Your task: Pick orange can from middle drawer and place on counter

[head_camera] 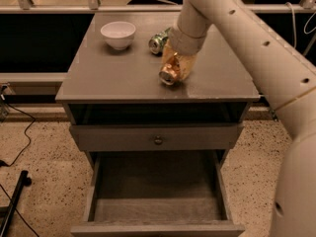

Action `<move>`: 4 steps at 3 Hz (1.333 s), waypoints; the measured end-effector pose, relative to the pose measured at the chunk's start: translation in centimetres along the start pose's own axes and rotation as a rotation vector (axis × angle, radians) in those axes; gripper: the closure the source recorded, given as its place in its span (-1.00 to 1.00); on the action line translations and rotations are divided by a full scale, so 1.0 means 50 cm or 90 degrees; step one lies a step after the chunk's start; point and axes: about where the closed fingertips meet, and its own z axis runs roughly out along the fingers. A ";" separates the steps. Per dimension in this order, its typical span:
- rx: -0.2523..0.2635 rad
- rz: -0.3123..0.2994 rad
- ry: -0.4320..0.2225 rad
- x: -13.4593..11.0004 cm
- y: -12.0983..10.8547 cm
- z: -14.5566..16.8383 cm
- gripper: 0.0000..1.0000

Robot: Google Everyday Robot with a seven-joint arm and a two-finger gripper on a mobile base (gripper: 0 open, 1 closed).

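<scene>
gripper (177, 63) over counter (111, 75) releases tilted can (170, 73)

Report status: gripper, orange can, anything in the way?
Gripper over counter, releasing orange can, can tilted. Middle drawer open, can out of it. Green can close behind gripper; white bowl well apart.

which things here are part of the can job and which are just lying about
Job: orange can, tilted in the opening gripper over the counter; open middle drawer.
Lying about: white bowl and green can on the counter; closed knobbed drawer.
</scene>
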 end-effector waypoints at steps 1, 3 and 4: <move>-0.023 -0.027 -0.021 -0.045 -0.023 0.017 0.02; -0.012 -0.026 -0.019 -0.041 -0.031 0.029 -0.90; -0.005 -0.021 -0.015 -0.038 -0.024 0.038 -1.00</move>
